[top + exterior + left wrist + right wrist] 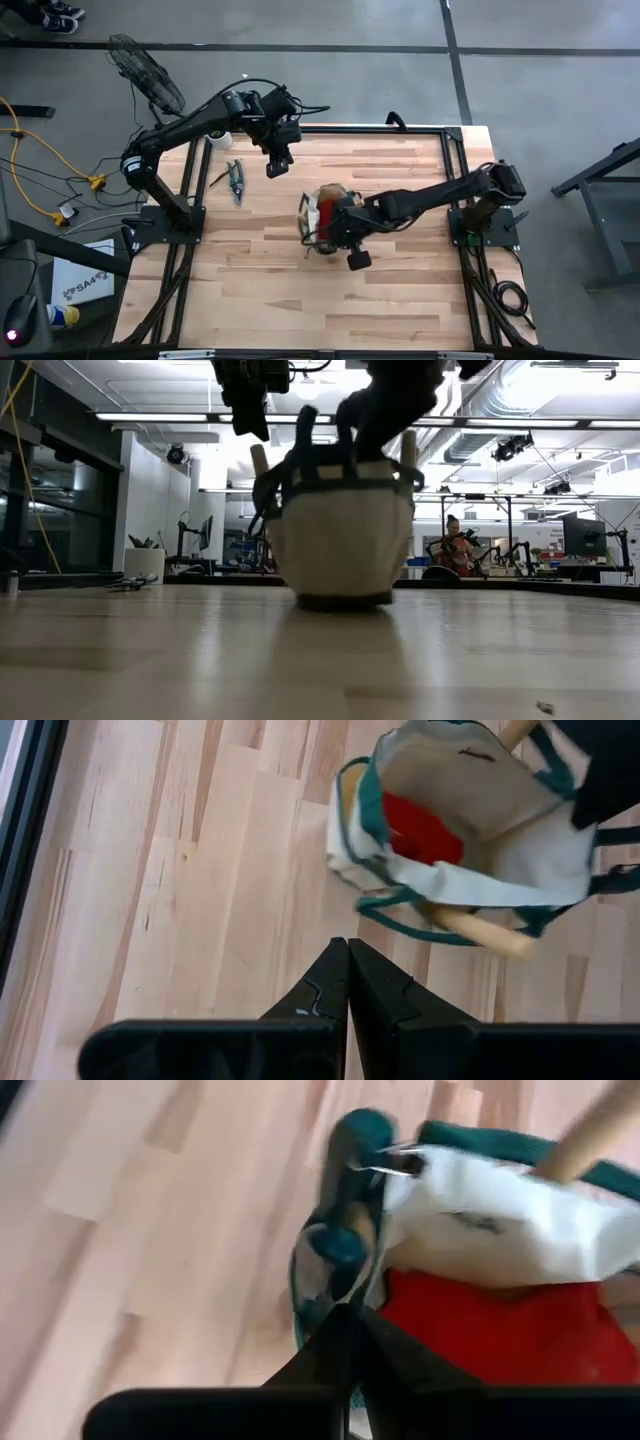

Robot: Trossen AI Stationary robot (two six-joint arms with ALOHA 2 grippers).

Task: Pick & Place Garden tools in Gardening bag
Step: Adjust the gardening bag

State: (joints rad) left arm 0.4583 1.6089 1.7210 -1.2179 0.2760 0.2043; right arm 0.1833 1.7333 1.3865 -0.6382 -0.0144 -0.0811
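Observation:
The tan gardening bag (318, 203) with green trim stands upright mid-table; it also shows in the low view (340, 540). A red glove (425, 828) and wood-handled tools (480, 932) are in it. My right gripper (345, 1320) is at the bag's rim (322, 225), shut on a green strap of the bag. My left gripper (347, 955) is shut and empty, above the table to the bag's far left (277, 165). A pair of shears (235, 182) lies flat on the table at the left. My right gripper pinches the strap between its two fingers. The fingers slant down from the table's right side. The strap stands up just outside the bag's white wall (480, 1220), beside the green trim; blur hides more.
A small white pot (220, 138) stands at the table's far left, by the left arm's base. The black table frame (455, 135) runs along the table's edges. Bare wood lies toward the near edge (300, 300). A person sits in the room beyond (455, 540).

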